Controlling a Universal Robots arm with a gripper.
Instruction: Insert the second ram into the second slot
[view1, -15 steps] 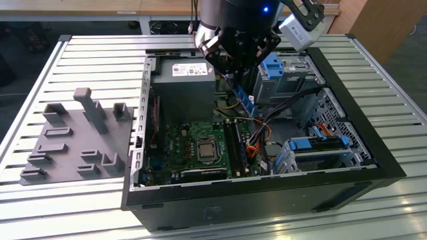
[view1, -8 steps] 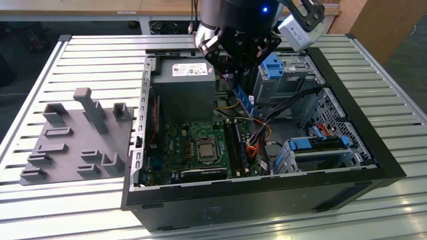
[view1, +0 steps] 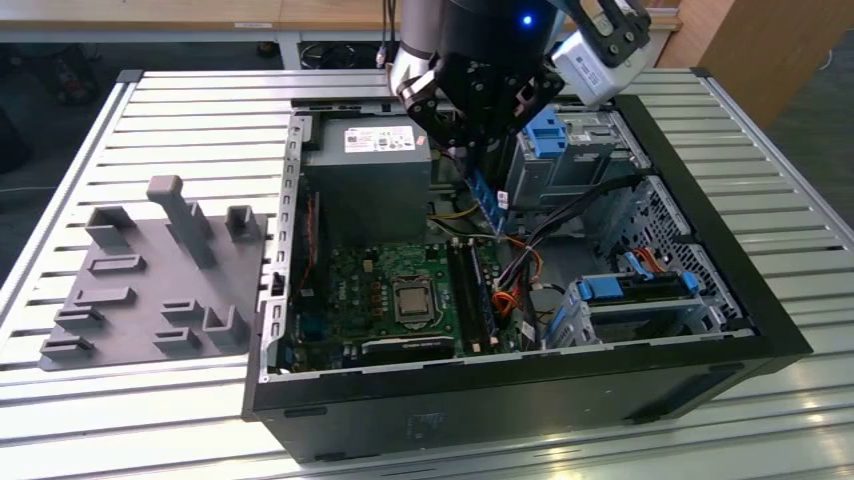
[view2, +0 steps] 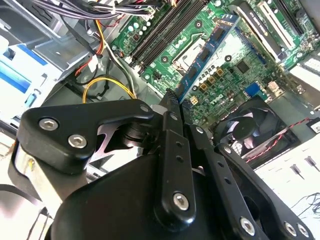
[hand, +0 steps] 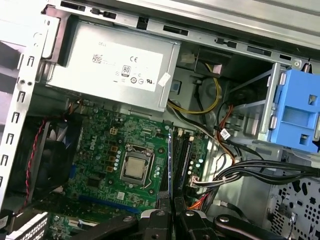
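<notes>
in the exterior view the gripper (view1: 477, 150) hangs over the open computer case (view1: 747, 330). its fingers are drawn narrow on the second ram (view1: 489, 195), a blue stick held in the air above the motherboard (view1: 387, 300) and apart from the memory slots (view1: 470, 285). the grey fixture tray (view1: 147, 270) lies beside the case on the exterior view's left.

in the second wrist view the black fingers (view2: 172, 150) clamp the second ram (view2: 207, 55) by its flat faces. this probably stops the thin board twisting. its chips show against the green board, with the memory slots (view2: 162, 27) off to one side and the fan (view2: 245, 130) near.

in the first wrist view the second ram (hand: 170, 165) shows edge-on, a thin blue line running from the gripper (hand: 172, 220) alongside the memory slots (hand: 182, 155) and next to the processor (hand: 135, 167). it hangs end-down, not lined up with the slots' length for a straight push. i cannot tell which slot it sits over.
</notes>
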